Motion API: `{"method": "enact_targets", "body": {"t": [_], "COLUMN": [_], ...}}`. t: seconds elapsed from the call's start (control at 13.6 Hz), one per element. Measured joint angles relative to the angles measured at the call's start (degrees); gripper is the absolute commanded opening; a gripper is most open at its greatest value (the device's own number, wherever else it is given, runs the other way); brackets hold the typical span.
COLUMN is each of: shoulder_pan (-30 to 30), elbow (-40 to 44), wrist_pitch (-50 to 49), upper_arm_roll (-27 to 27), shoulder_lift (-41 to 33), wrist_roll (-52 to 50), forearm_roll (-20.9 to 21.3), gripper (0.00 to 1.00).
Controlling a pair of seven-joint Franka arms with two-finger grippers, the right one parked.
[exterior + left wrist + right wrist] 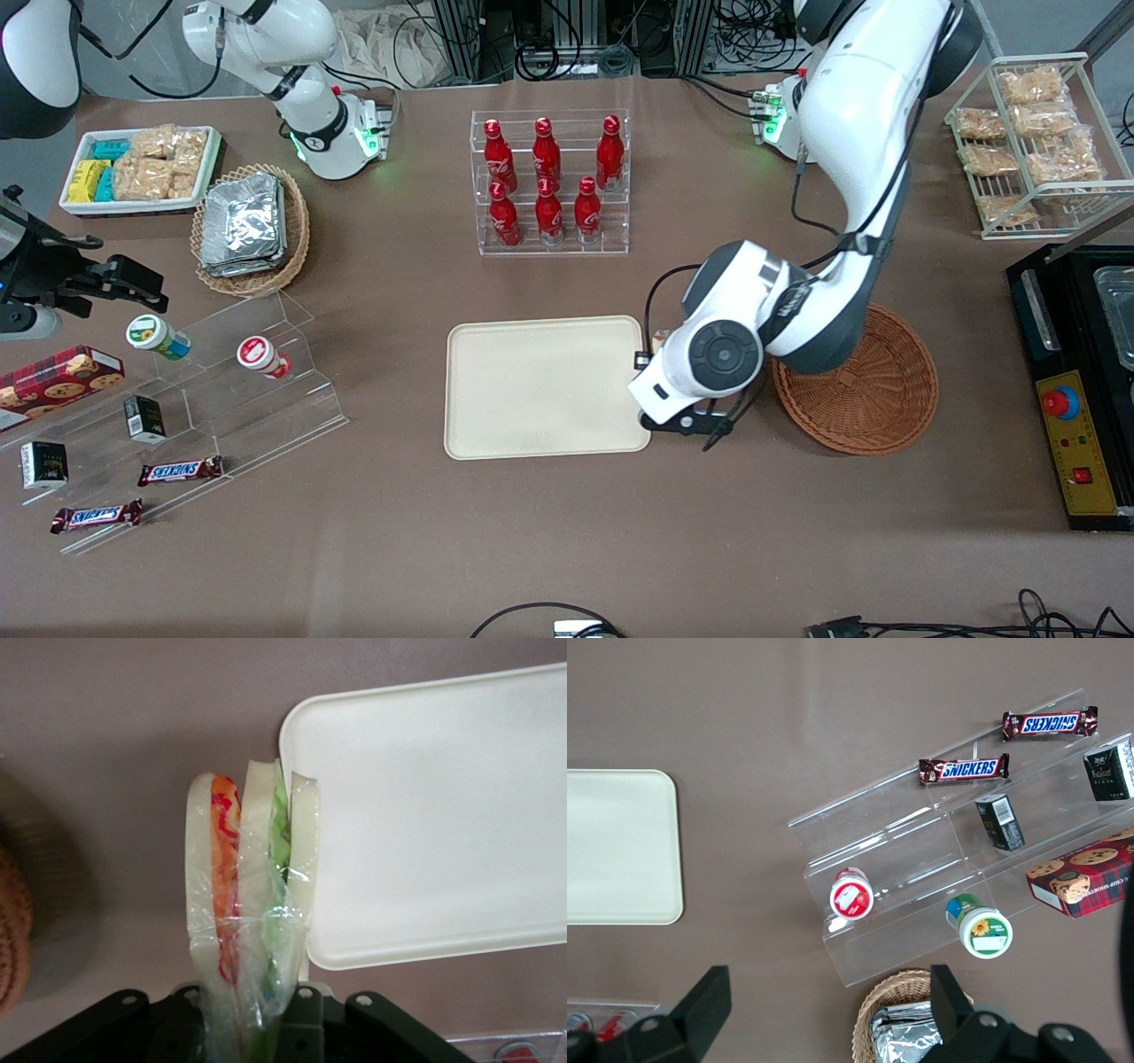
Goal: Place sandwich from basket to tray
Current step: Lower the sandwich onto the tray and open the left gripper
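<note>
Sandwich (252,904) lifted clear of the basket (873,394), at the tray (542,387) edge w/ the gripper (248,1019) clamped on it.

You've got the wedge pinched by its wrapped end, layers edge-on to the wrist cam: pale bread, orange-red, then green. It's held up off the table, hanging over bare tabletop between basket and tray, its tip just reaching the tray's rounded corner at the working arm's end. That grip looks chosen to keep the filling from being squashed and to leave the free end clear for setting down. Basket looks empty where visible; the arm covers part of it. Tray is bare, nothing on it yet. I'd say the carry is mostly done: you need more travel over the tray's rim before letting go, else it drops on the edge and tips off.
</note>
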Motion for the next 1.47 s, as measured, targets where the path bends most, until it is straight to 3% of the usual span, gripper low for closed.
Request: {"method": "enact_targets", "body": {"t": [0.66,0.74,0.81,0.88,1.25,1.47], "shoulder_pan": [-4.0,-4.2,-4.3,-4.3,-4.4,-3.7], "elbow": [-0.1,-0.1,-0.1,-0.1,0.6,1.8], "wrist_pitch": [11.9,12.0,12.1,12.2,12.6,11.3], "upper_arm_roll": [-0.3,-0.2,-0.2,-0.2,-0.1,0.6], "shoulder_lift": [9.6,10.2,10.6,10.7,10.2,6.2], "wrist_roll": [-4.9,-5.2,-5.3,-5.3,-5.4,-5.7], "forearm_roll": [0.0,0.0,0.1,0.1,0.4,0.7], "gripper": [0.0,0.14,0.94,1.0,1.0,1.0]}}
